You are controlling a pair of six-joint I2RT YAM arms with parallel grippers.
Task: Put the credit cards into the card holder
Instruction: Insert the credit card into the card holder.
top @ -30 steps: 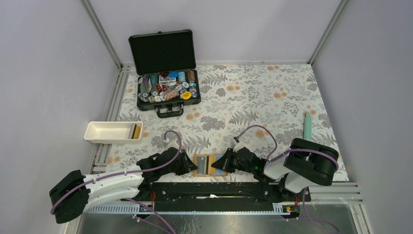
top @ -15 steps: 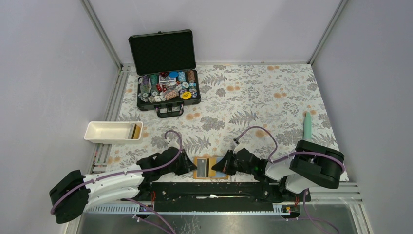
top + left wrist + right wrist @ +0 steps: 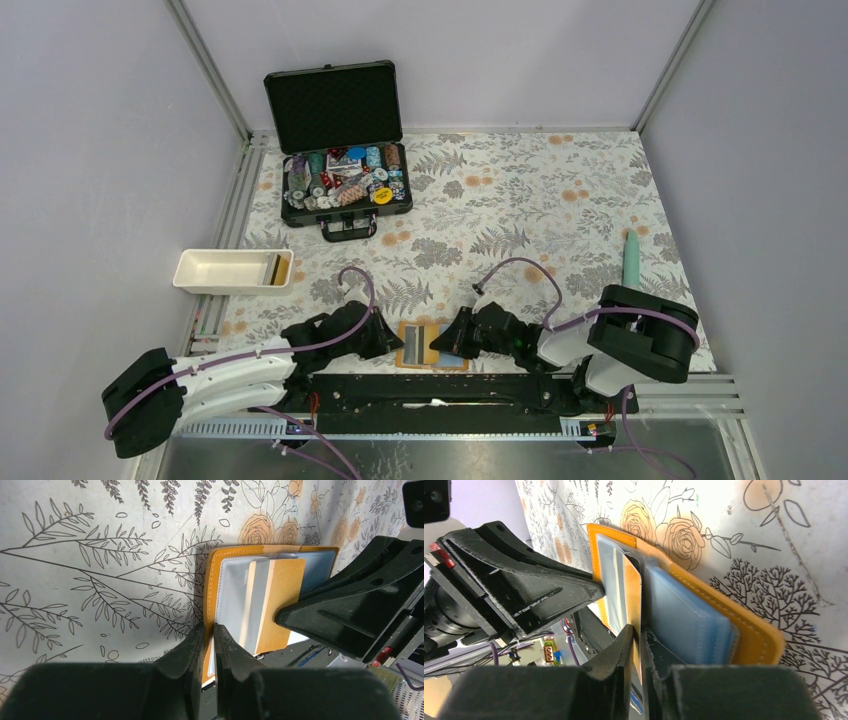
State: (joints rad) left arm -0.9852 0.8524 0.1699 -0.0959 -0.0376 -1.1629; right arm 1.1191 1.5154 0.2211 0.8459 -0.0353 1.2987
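Claws: two, the left claw (image 3: 208, 630) and the right claw (image 3: 636, 632), facing each other across the card holder.
Card holder (image 3: 212, 580): one, orange, lying open between the two claws, with pale blue sleeves inside.
Left claw grip: nearly closed, pinching the holder's orange cover edge.
Right claw grip: fingers a thin slit apart with the card's edge in the slit; I cannot tell whether they press it.
Credit cards (image 3: 280, 600): two seen, one in the white tray and one, tan, among the sleeves, just ahead of the left claw's tips.
Elsewhere: one white tray (image 3: 215, 270) and one open black case (image 3: 335, 105), both well beyond the left claw.
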